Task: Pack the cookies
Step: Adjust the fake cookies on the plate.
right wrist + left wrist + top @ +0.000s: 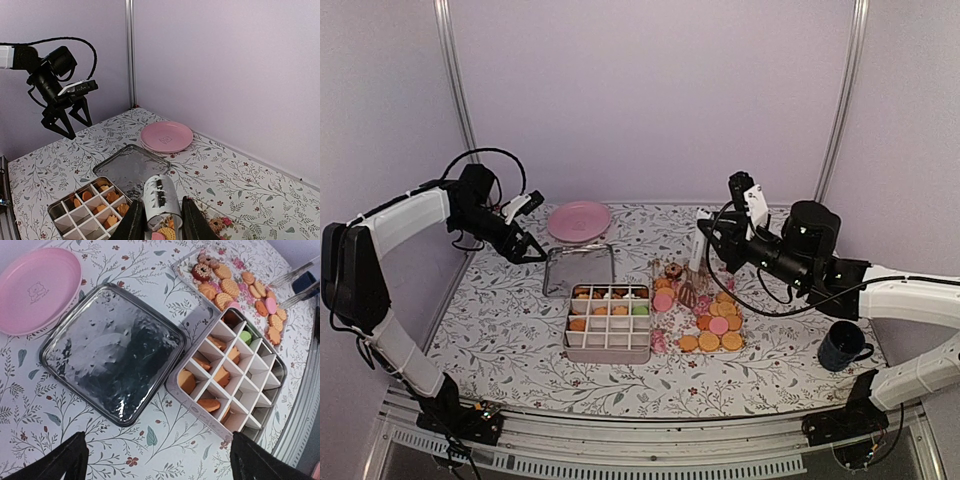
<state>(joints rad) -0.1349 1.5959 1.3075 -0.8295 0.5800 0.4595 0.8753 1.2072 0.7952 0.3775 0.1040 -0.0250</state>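
One marking in sight is a faint embossed bear with a line of letters under it on the pink plate, too small to read. A pale mark on the near wall of the divided tin cannot be read either.

The cookies sit in two groups. Several orange ones and one green one fill compartments along the tin's far side. The rest lie loose in a cluster on the desk just right of the tin.

The right end effector hangs above and beyond that loose cluster, to the tin's right. It is clamped narrowly on the white handle of metal tongs, whose tips point down at the cookies closest to the tin.

The left end effector is spread wide and holds nothing. It hovers beyond and left of the tin, near the shiny lid, which lies flat touching the tin's far side. It is well apart from the cookies.
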